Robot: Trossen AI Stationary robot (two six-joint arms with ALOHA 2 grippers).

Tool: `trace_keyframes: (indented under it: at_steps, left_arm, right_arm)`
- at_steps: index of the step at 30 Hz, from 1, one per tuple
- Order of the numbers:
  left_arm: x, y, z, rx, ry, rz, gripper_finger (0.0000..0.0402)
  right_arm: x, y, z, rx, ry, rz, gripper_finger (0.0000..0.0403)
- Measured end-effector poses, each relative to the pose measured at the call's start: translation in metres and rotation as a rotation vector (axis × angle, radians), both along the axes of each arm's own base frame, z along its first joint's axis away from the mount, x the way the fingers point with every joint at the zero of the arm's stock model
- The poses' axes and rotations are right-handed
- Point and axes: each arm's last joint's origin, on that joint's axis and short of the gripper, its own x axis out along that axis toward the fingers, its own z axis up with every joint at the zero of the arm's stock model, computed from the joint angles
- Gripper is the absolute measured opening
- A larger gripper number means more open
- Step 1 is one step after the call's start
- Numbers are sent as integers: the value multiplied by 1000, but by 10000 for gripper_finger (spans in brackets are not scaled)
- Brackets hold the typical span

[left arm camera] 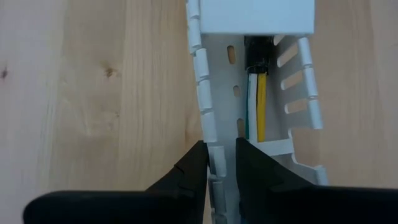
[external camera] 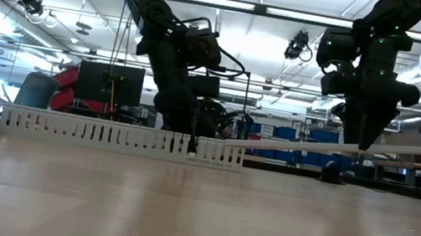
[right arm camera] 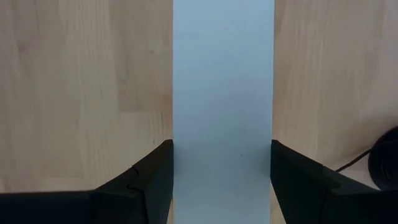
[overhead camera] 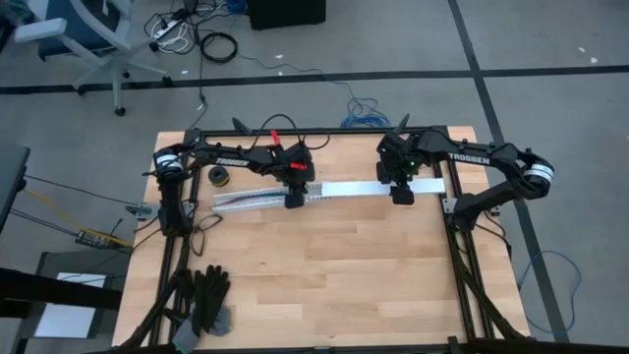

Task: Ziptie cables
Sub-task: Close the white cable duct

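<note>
Left gripper (left arm camera: 221, 163) is down on the white slotted channel (overhead camera: 257, 199), fingers narrow, pinching one slotted side wall. The cables (left arm camera: 256, 106), white, green and yellow with a dark plug end, lie inside the channel under the lid's near end. Right gripper (right arm camera: 222, 163) holds the flat white lid (right arm camera: 222, 93) across its width, its right end raised off the table (overhead camera: 334, 265).
</note>
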Motion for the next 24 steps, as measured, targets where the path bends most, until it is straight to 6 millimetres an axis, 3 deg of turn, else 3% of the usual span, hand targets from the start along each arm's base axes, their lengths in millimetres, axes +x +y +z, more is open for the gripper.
trace_keyframes:
  at_steps: [6, 17, 24]
  left_arm:
    - [4, 1, 8, -56, -9, 53, 64]
    - [11, 3, 27, -111, -7, 105, 170]
    - [12, 3, 28, -111, -19, 110, 199]
  right_arm:
    - [-4, 2, 9, -14, -45, 3, 215]
    - [-6, 4, 17, -38, -101, -3, 215]
    - [-5, 3, 18, -45, -117, -7, 215]
